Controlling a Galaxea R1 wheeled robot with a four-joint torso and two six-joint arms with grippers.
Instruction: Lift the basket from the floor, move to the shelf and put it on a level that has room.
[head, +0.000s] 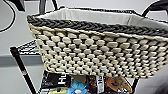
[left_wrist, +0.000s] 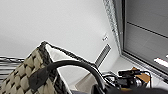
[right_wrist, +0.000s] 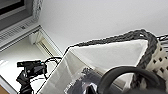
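Basket raised at the shelf's top tier

The basket (head: 100, 50) fills the head view, lifted off the floor and tilted, its dark braided rim (head: 95, 26) toward twelve o'clock, apparently so its base can pass over the shelf (head: 23, 67). The level (head: 28, 47) shows at nine o'clock; whether the base rests on it I cannot tell. Lower down, at six o'clock, a tier carries packaged goods (head: 82, 85), which likely explains the high placement. Each wrist view shows a dark loop handle (left_wrist: 75, 66) close by; neither end effector's grip can be told.
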